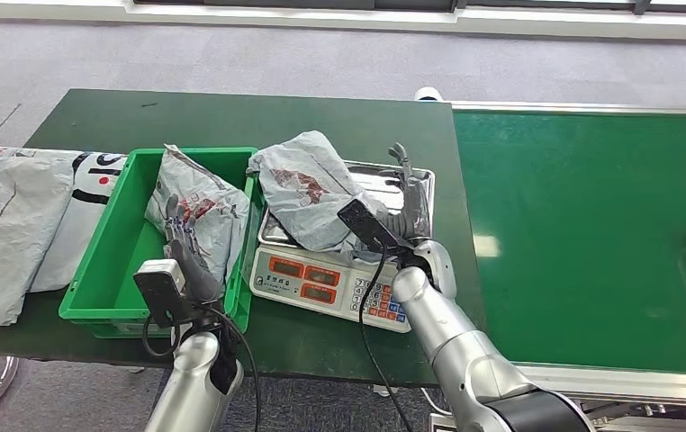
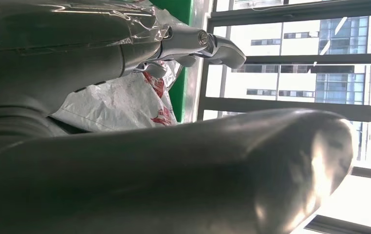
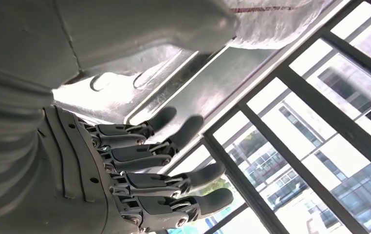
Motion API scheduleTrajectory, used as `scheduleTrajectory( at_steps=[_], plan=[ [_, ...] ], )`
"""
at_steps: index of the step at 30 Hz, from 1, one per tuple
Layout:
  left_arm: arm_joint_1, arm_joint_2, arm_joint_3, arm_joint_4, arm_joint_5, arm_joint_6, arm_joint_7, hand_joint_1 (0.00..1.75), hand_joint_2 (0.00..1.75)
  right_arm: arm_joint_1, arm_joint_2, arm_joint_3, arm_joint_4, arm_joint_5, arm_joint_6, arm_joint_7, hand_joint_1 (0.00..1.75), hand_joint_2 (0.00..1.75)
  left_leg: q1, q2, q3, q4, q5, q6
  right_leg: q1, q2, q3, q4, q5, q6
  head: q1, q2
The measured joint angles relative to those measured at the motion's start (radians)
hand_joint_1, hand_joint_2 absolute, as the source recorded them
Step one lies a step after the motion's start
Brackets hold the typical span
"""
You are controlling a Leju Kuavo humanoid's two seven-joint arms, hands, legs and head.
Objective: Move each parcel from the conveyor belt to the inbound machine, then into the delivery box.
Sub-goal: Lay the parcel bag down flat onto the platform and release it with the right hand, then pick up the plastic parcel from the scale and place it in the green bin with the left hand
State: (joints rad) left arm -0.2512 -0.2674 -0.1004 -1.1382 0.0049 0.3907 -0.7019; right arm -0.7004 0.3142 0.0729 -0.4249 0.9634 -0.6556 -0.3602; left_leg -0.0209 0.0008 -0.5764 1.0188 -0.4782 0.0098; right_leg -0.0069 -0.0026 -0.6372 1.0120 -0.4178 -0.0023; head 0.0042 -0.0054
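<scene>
Crinkled grey plastic parcel [image 1: 308,189] slumps across the scale's steel tray [image 1: 416,184]. Right hand [image 1: 404,202] beside it, fingers [image 3: 174,146] spread, holding nothing. Left hand [image 1: 186,252] lies against a second crumpled parcel [image 1: 200,207] in the green crate [image 1: 96,288]; grip unclear.

Grey parcel [image 1: 308,189] with red print lies on a silver scale [image 1: 344,261] with orange displays. At its nine o'clock, a bright green box [image 1: 105,270]. The desk [image 1: 231,117] is dark green, the conveyor belt [image 1: 582,234] brighter green.
</scene>
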Motion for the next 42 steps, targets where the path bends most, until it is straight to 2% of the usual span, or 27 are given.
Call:
scheduleTrajectory(
  at_steps=[5,14,18,21,24,28,31,33,35,39,42],
  plan=[
    [0.012,0.002,-0.004,-0.008,-0.023,0.035,0.000,0.00,0.00,0.023,-0.018,0.000,-0.018,0.082,-0.041,0.046,0.00,1.75,0.000,0.000,0.000,0.000,0.000,0.000,0.000,0.000,0.000,0.000,0.000,0.000,0.000,0.000],
    [0.031,0.010,-0.015,-0.027,-0.032,0.038,0.000,0.00,0.00,0.055,-0.047,0.000,-0.054,0.130,-0.047,0.068,0.00,1.75,0.000,0.000,0.000,0.000,0.000,0.000,0.000,0.000,0.000,0.000,0.000,0.000,0.000,0.000],
    [0.048,0.018,-0.018,-0.047,-0.046,0.021,0.000,0.00,0.00,0.092,-0.074,0.000,-0.105,0.134,-0.046,0.047,0.00,1.75,0.000,0.000,0.000,0.000,0.000,0.000,0.000,0.000,0.000,0.000,0.000,0.000,0.000,0.000],
    [0.062,0.026,-0.018,-0.060,-0.054,0.009,0.000,0.00,0.00,0.135,-0.105,0.000,-0.187,0.100,-0.029,0.020,0.00,1.75,0.000,0.000,0.000,0.000,0.000,0.000,0.000,0.000,0.000,0.000,0.000,0.000,0.000,0.000],
    [0.070,0.036,-0.019,-0.064,-0.067,0.015,0.005,0.00,0.00,0.179,-0.136,0.000,-0.296,0.057,0.029,0.027,0.00,1.75,0.000,0.000,0.000,0.000,-0.001,0.000,0.000,0.000,0.000,0.000,0.000,0.000,0.000,0.000],
    [0.064,0.055,-0.032,-0.058,-0.255,0.103,0.087,0.00,0.00,0.302,-0.170,0.007,-0.569,-0.036,0.124,0.051,0.00,1.75,0.000,-0.003,-0.001,0.000,-0.001,0.001,0.000,-0.002,0.000,-0.001,-0.001,0.001,0.000,0.000],
    [-0.040,0.061,-0.064,0.024,-0.481,0.190,0.188,0.00,0.00,0.382,-0.188,0.030,-0.766,-0.094,0.131,0.048,0.00,1.75,0.000,-0.005,-0.003,0.001,0.000,0.001,0.000,-0.005,-0.002,-0.001,0.000,0.001,0.000,0.000],
    [-0.172,0.061,-0.089,0.139,-0.575,0.215,0.238,0.00,0.00,0.400,-0.195,0.053,-0.849,-0.130,0.122,0.035,0.00,1.75,0.000,-0.005,-0.004,0.001,0.001,0.001,0.000,-0.006,-0.002,-0.001,0.001,0.000,0.000,0.000],
    [-0.319,0.058,-0.109,0.274,-0.623,0.201,0.295,0.00,0.00,0.398,-0.200,0.075,-0.899,-0.160,0.110,0.012,0.00,1.75,0.000,-0.003,-0.004,0.001,0.003,0.000,0.000,-0.004,-0.002,-0.001,0.004,-0.001,0.000,0.000],
    [-0.558,0.057,-0.145,0.501,-0.707,0.082,0.462,0.00,1.75,0.369,-0.206,0.125,-0.953,-0.202,0.089,-0.040,0.00,1.75,0.000,0.001,-0.003,0.001,0.005,0.000,0.000,-0.001,-0.003,-0.001,0.007,-0.001,0.000,0.000],
    [-0.659,0.053,-0.176,0.610,-0.778,0.029,0.575,0.00,1.75,0.352,-0.207,0.166,-0.997,-0.211,0.079,-0.050,0.00,1.75,0.000,0.002,-0.003,0.001,0.005,-0.001,0.000,0.001,-0.003,-0.001,0.008,-0.001,0.000,0.000]
  ],
)
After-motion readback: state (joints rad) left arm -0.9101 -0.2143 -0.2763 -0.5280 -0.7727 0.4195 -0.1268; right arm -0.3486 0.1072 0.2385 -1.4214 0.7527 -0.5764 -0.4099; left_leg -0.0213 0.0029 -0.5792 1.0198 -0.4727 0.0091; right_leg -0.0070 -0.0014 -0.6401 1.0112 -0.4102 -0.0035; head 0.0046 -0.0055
